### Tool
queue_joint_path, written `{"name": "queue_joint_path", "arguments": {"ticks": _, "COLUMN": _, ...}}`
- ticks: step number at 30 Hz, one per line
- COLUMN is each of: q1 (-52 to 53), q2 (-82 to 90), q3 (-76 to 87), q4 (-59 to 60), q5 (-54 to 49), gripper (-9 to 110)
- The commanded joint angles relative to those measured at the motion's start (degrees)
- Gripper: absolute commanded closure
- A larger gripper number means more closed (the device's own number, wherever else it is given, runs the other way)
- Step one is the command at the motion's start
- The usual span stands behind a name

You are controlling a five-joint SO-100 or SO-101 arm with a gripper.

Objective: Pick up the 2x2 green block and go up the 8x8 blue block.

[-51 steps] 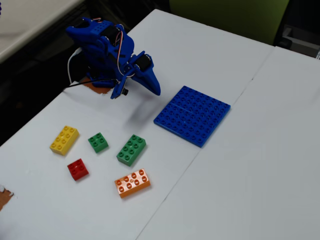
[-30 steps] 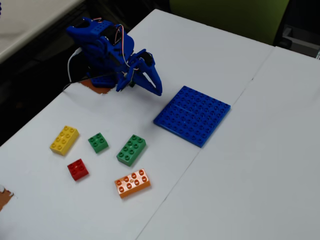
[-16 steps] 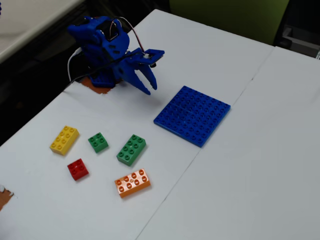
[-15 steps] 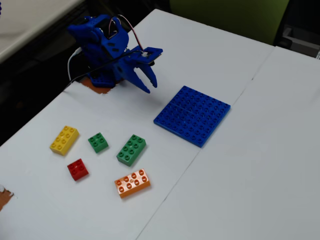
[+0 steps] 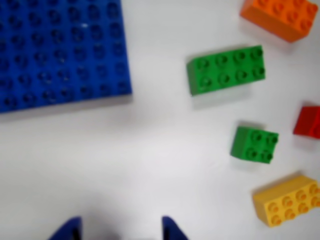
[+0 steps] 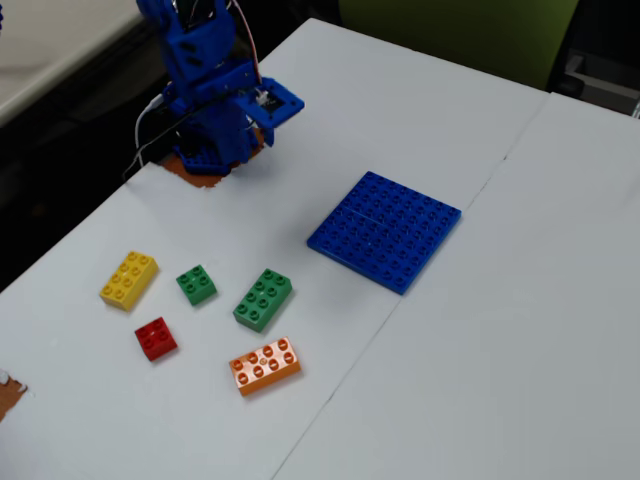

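Note:
The 2x2 green block (image 5: 254, 144) sits on the white table at the right of the wrist view, and left of centre in the fixed view (image 6: 197, 284). The 8x8 blue block (image 5: 60, 50) lies flat at the top left of the wrist view, and in the table's middle in the fixed view (image 6: 385, 230). My gripper (image 5: 120, 227) shows only two blue fingertips at the bottom edge, apart, with nothing between them. It hangs above bare table, well away from both blocks. The blue arm (image 6: 215, 90) stands folded at the table's far left corner.
A longer green brick (image 5: 226, 70) (image 6: 263, 299) lies between the small green block and the plate. An orange brick (image 5: 280, 17) (image 6: 265, 366), a red brick (image 5: 309, 121) (image 6: 156, 338) and a yellow brick (image 5: 287, 200) (image 6: 129, 279) surround the small green block.

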Motion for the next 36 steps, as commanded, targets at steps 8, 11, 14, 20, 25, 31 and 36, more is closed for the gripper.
{"name": "queue_joint_path", "arguments": {"ticks": 8, "q1": 20.1, "q2": -24.2, "q3": -13.5, "q4": -11.2, "q5": -8.5, "gripper": 68}}
{"name": "queue_joint_path", "arguments": {"ticks": 11, "q1": 22.3, "q2": -28.4, "q3": -13.4, "q4": -17.3, "q5": -10.3, "gripper": 68}}
{"name": "queue_joint_path", "arguments": {"ticks": 14, "q1": 24.5, "q2": -33.8, "q3": -13.5, "q4": -22.4, "q5": -13.7, "gripper": 68}}
{"name": "queue_joint_path", "arguments": {"ticks": 20, "q1": 27.9, "q2": -39.4, "q3": -13.5, "q4": -30.1, "q5": -22.6, "gripper": 68}}
{"name": "queue_joint_path", "arguments": {"ticks": 25, "q1": 29.3, "q2": -42.6, "q3": -13.5, "q4": -33.9, "q5": -25.2, "gripper": 68}}
{"name": "queue_joint_path", "arguments": {"ticks": 31, "q1": 30.2, "q2": -46.0, "q3": -13.3, "q4": -36.7, "q5": -24.9, "gripper": 67}}
{"name": "queue_joint_path", "arguments": {"ticks": 36, "q1": 30.8, "q2": -48.4, "q3": -10.8, "q4": -41.0, "q5": -25.2, "gripper": 67}}
